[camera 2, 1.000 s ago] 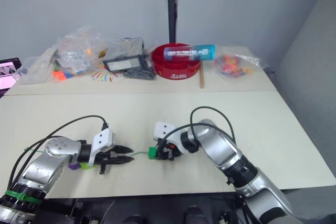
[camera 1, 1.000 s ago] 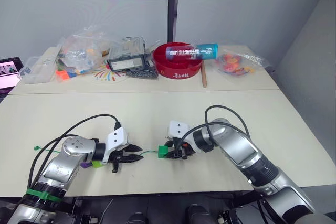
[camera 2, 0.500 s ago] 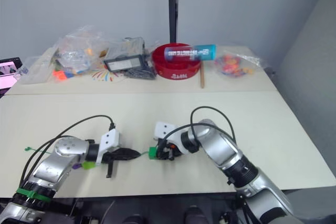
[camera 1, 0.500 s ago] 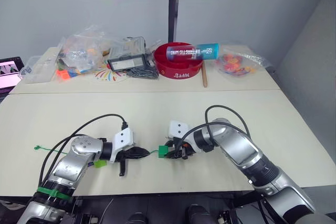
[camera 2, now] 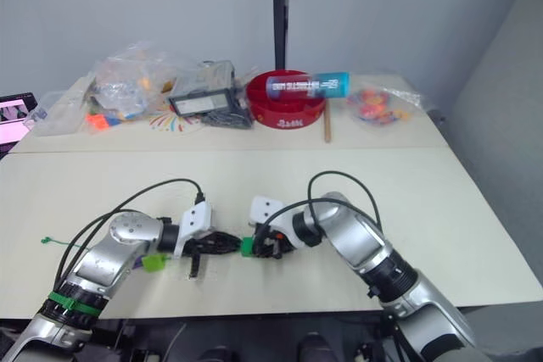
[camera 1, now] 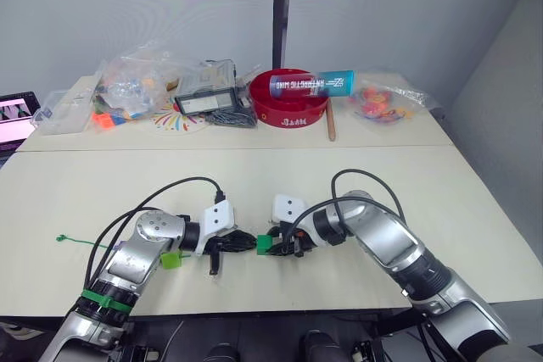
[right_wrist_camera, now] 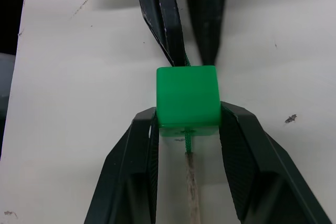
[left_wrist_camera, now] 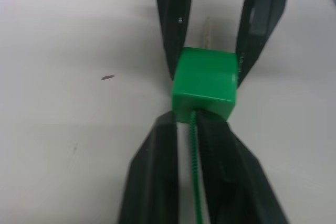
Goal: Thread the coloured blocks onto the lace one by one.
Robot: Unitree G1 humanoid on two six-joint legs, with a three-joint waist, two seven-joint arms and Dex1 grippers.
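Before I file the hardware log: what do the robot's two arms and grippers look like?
Both arms are silver-grey metal with black joints and looping black cables. The left arm wears a green band near its base. Each wrist carries a white block. The left gripper and right gripper each have two slim, tapered black fingers.

Your left gripper (camera 1: 241, 242) and right gripper (camera 1: 277, 246) meet tip to tip, low over the worktop (camera 1: 254, 184); left pinches the lace (left_wrist_camera: 195, 177), right clamps the green block (right_wrist_camera: 187, 99).
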